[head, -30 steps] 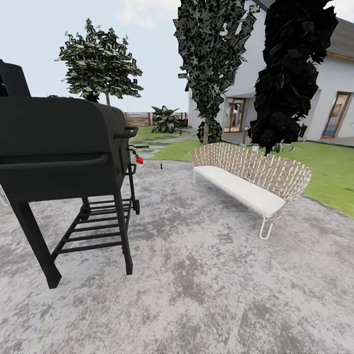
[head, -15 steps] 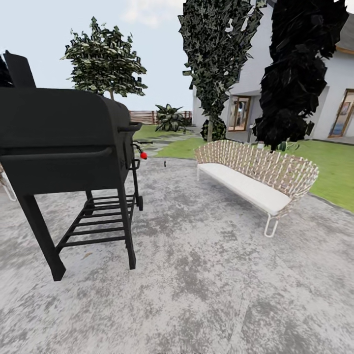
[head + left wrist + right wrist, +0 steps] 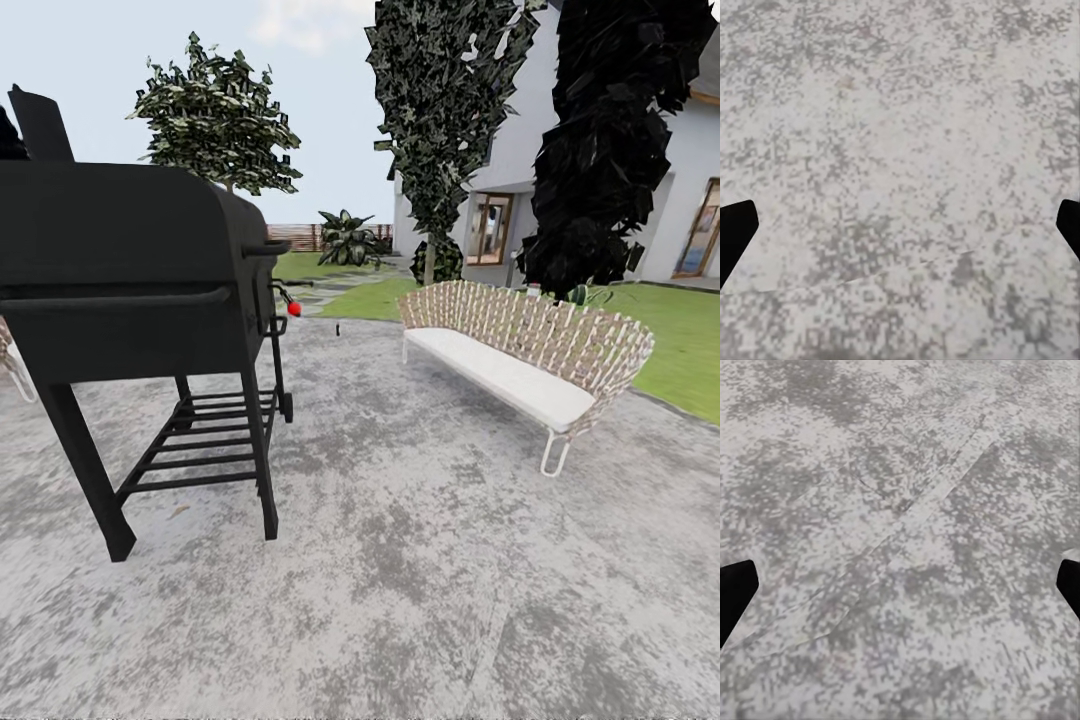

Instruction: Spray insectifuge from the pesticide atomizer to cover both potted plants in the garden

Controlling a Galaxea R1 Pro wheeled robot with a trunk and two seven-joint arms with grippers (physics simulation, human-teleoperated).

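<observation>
**Patio crossing, atomizer not yet found**

Grill [image 3: 130,270] and bench [image 3: 520,360] have both slid a little toward the right of the head view over the last second, and the whole picture has shifted with them. That is the camera turning or rolling with the robot, not the furniture moving. The grill now shows more of its near leg and lower rack, and the bench sits slightly farther off to the right. My reading: the robot is on its way across the patio [image 3: 400,560], steering through the gap between grill and bench toward the lawn [image 3: 680,350] behind.

Between the two, well off, a small red knob [image 3: 294,309] sticks out beside the grill's side handle, and a thin dark object [image 3: 338,329] stands on the paving; it is too small to name. The atomizer cannot be picked out with any certainty, and neither can the two low potted plants. A broad-leaved plant [image 3: 348,240] stands by the fence [image 3: 290,238] at the far end, with trees [image 3: 215,115] and the house [image 3: 690,170] beyond; that plant is too large to be a target.

Both wrist views look straight down at bare speckled paving. The left gripper [image 3: 900,232] shows dark fingertips [image 3: 735,236] at the picture's opposite edges, so its claw is spread wide with nothing in it. The right gripper [image 3: 900,592] looks the same, fingertips [image 3: 735,592] far apart and empty.

Searching comes first; picking up and spraying are all left to do.
</observation>
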